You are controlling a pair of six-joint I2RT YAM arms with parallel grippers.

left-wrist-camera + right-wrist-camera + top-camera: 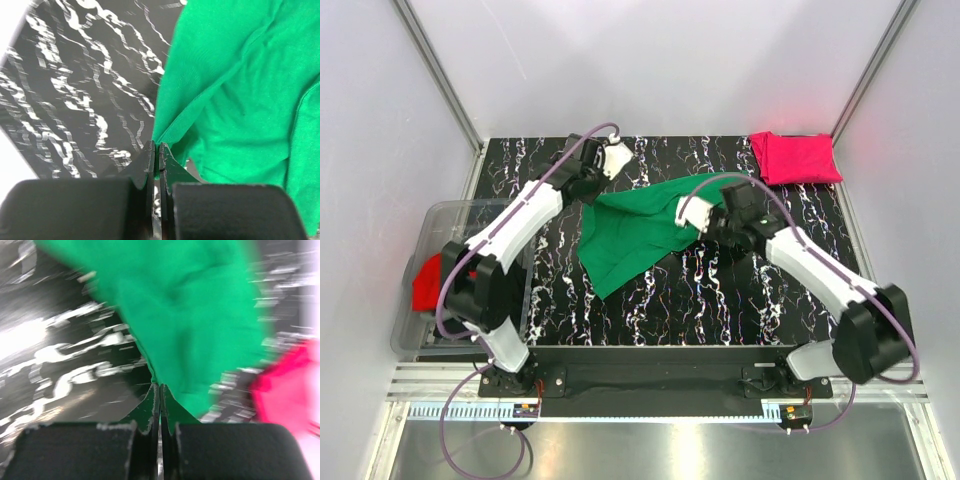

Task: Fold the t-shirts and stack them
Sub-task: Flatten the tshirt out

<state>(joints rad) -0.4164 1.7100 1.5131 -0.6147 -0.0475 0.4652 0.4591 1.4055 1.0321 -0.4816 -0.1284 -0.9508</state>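
Note:
A bright green t-shirt (635,232) hangs spread over the middle of the black marbled table (720,300), held up at two corners. My left gripper (157,146) is shut on its far left edge, near the back of the table. My right gripper (160,385) is shut on its right corner; that view is blurred. The green t-shirt (240,85) fills the right of the left wrist view. A magenta-pink t-shirt (794,157) lies folded at the back right corner, also showing as the pink t-shirt (290,390) in the right wrist view. A red t-shirt (427,283) lies in the bin.
A clear plastic bin (440,225) stands off the table's left edge, partly behind my left arm. White walls and metal posts enclose the table on three sides.

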